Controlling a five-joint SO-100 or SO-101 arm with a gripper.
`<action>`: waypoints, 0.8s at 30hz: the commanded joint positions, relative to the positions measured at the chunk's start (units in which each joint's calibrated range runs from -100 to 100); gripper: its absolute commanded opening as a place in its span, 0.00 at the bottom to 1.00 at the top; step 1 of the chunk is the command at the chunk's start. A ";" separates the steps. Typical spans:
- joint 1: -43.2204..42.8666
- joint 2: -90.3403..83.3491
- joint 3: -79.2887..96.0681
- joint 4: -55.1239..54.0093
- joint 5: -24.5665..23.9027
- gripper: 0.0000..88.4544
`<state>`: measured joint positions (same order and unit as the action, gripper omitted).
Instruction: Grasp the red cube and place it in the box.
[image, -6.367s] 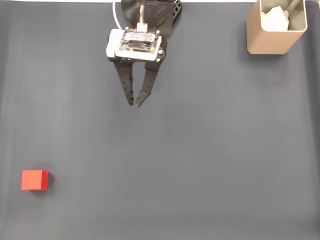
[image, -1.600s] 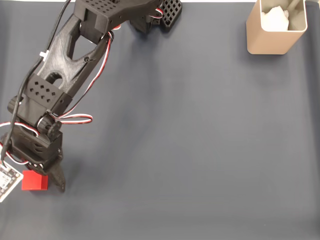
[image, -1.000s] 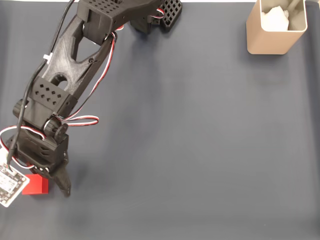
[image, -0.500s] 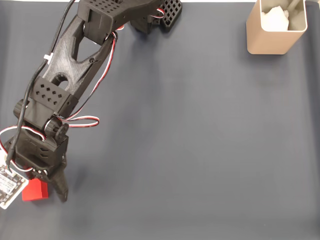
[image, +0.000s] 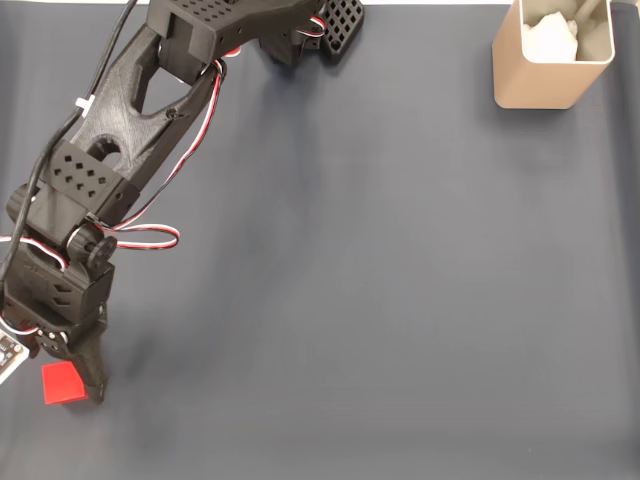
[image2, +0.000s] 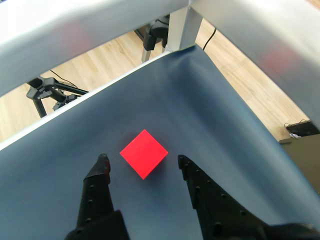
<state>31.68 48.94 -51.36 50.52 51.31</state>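
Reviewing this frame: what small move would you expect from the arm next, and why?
Probably a short advance and descent so the fingers come alongside the red cube, then close. In the wrist view the gripper is open, its fingertips apart with the cube just ahead of the gap, touching neither fingertip. The cube lies on the dark mat, far from the box.

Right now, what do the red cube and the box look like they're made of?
The red cube looks like matte plastic or painted wood: flat, even colour, crisp edges, no shine. The box looks like smooth thin plastic or coated metal: beige satin walls, rounded corners. Neither is certain.
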 joint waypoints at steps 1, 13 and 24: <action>0.78 -0.32 -3.66 -1.01 0.24 0.36; -1.14 2.97 -7.04 -5.44 -0.10 0.35; -3.05 3.40 -6.86 -5.03 -0.73 0.35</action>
<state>29.53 53.19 -55.42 45.90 50.96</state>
